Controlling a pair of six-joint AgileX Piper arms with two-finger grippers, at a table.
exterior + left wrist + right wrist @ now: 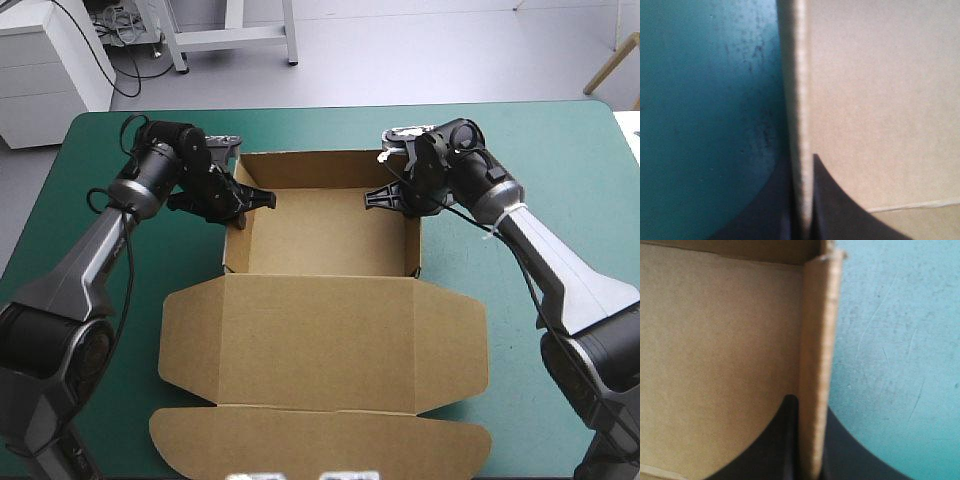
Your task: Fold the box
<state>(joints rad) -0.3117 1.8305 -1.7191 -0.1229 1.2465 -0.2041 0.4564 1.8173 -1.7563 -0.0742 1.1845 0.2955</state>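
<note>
On the far half of the teal-green cover [520, 150], midway between its left and right edges: the brown box [325, 235] as an open tray, with far, left and right walls raised. Lid [320, 340] flat on the cover toward the near edge, its tuck flap [320, 440] flat too and nearest the robot. Left gripper [243, 205] clamped from above on the left wall [800, 100], 1 black finger inside the tray and 1 outside over the cover, board edge tight between them. Right gripper [395, 198] pinching the right wall [817, 365] the same way, 1 finger on each side, the corner with the far wall just ahead of it. Both arms angled in from the outer sides, wrists over bare cover. Broad bare cover left and right of the tray, a narrower strip beyond the far wall. Rounded side ears of the lid spread wider than the tray, near the 2 forearms.
</note>
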